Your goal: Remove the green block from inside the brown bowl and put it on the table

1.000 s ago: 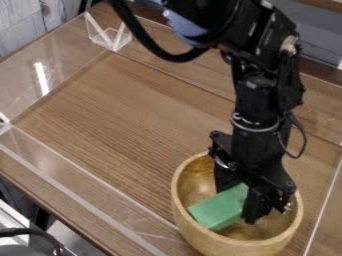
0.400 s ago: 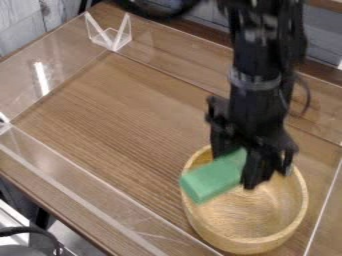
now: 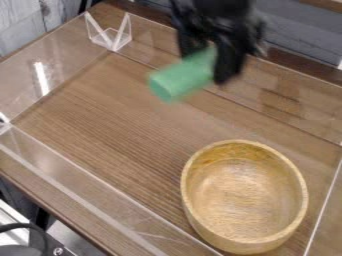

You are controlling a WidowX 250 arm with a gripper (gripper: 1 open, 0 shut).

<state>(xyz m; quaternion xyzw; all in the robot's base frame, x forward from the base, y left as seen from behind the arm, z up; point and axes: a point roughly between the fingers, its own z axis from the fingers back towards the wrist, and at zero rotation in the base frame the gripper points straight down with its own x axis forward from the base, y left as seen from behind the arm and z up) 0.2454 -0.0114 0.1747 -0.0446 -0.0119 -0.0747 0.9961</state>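
The table [image 3: 120,110] is a brown wood-grain surface that fills most of the frame, enclosed by low clear acrylic walls [image 3: 40,75]; a folded clear corner piece [image 3: 110,32] stands at the upper left. Beyond the walls, a pale grey surface shows along the top edge and a darker floor area along the lower left.

One brown bowl [image 3: 249,195] sits at the lower right of the frame. It is upright, round and shallow, with a thick light-tan rim, and its interior shows only wood grain. One black cable or dark object [image 3: 27,240] is partly visible at the lower left corner, outside the walls.

One gripper [image 3: 214,58] is visible at the upper centre, dark and motion-blurred, pointing downward. Its jaws pinch the green block [image 3: 182,76], one on each side of the block's upper right end.

One green block is present. It hangs in the air above the table, well apart from the brown bowl and up and to the left of it. Its long axis runs diagonally, from the gripper at the upper right down toward the lower left of the frame. The block's edges are blurred, so its exact tilt cannot be told.

Nothing stands on the open tabletop beneath the block.
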